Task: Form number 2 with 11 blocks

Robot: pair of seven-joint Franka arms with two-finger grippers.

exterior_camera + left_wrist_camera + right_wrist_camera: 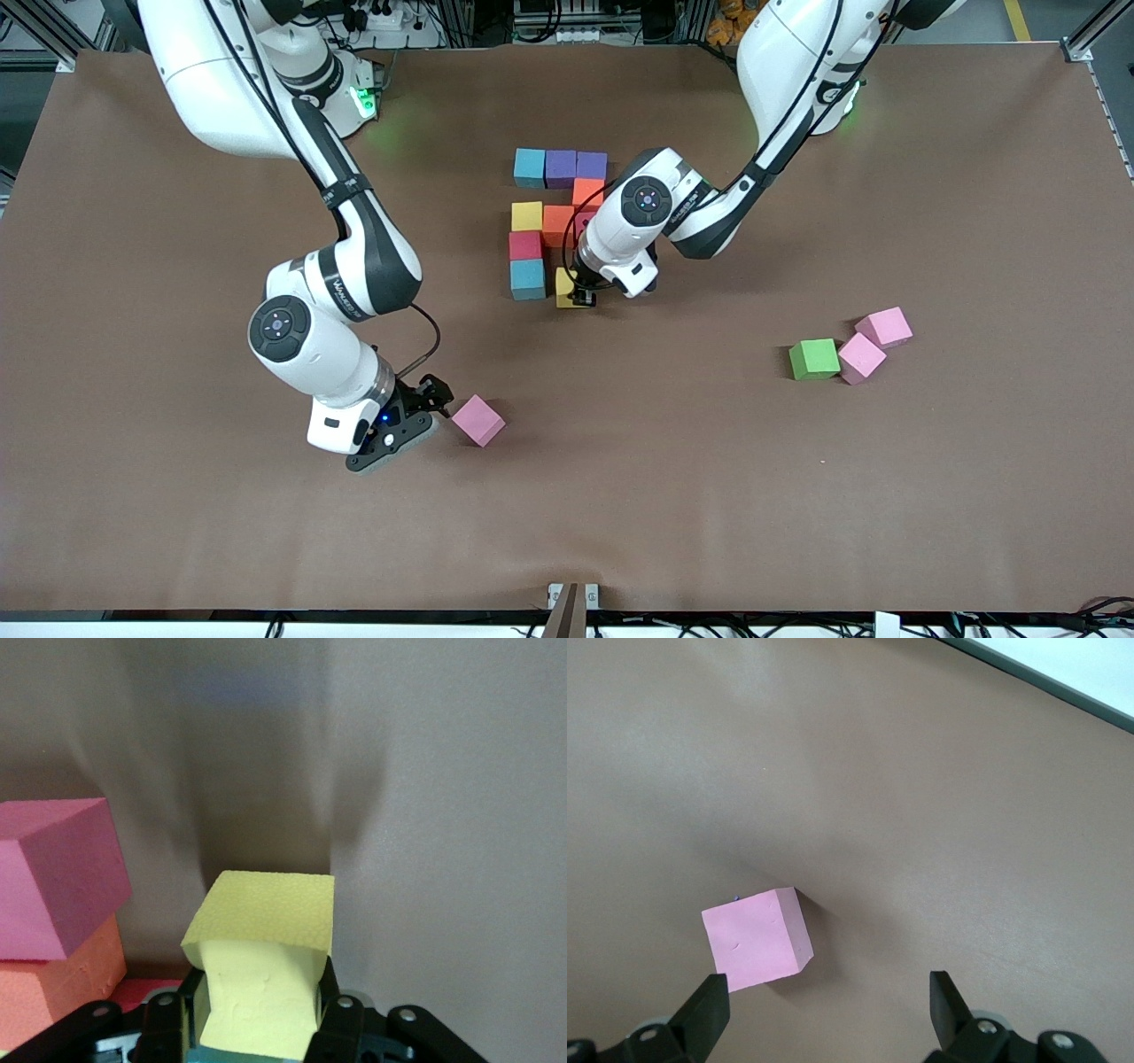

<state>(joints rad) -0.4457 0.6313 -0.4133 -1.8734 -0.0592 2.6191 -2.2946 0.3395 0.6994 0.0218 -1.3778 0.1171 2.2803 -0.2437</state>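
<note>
We count two arms, each of glossy white shells joined by black bands, with grey lettering along a black forearm band. Each wrist carries a round dark cap ringed by small dots. Thin black cables run down the outside of both arms, strapped at the elbow, looping free near the wrist. A green light glows at each base. The right gripper [431, 409] is black with a small blue light on its body; its black fingers [707, 1019] are wedge-shaped, with silver screws. The left gripper [580, 298] shows black fingers [165, 1020] and silver screws.
</note>
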